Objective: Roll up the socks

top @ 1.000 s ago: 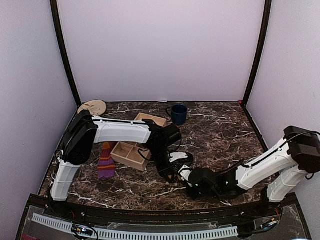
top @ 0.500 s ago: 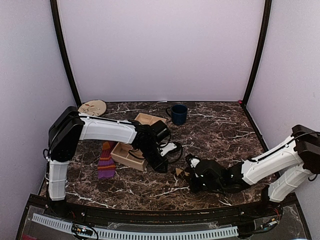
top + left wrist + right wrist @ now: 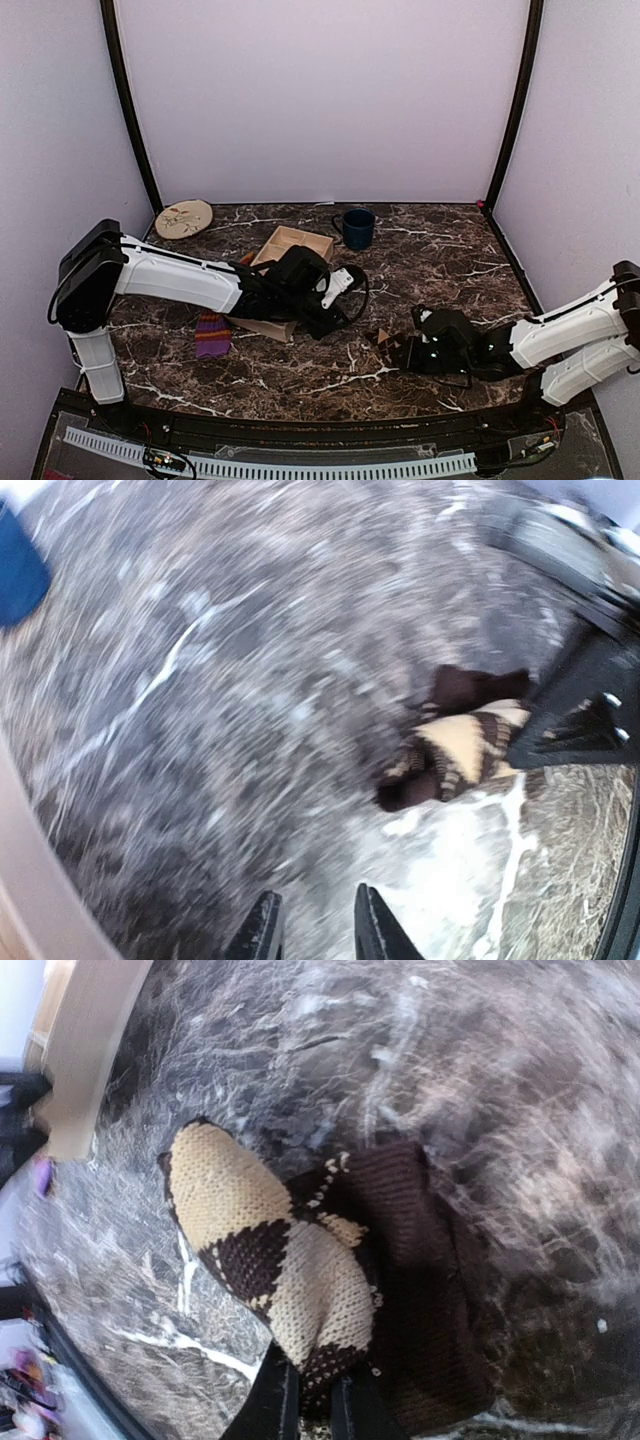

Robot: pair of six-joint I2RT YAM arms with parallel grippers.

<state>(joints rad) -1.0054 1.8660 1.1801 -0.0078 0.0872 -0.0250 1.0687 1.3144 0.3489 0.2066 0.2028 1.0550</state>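
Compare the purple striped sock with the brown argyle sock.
The purple sock has orange and red stripes; the brown sock has tan diamonds. The purple sock lies free; the brown sock is pinched in the right end effector. The purple sock looks flat, the brown sock bunched. Both rest on the marble table.

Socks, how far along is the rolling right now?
Done: no finished roll is visible. In hand: the right gripper is shut on the brown argyle sock, bunched on the table. Left: the purple striped sock lies flat beside the wooden box, ungripped; the left gripper is open and empty.
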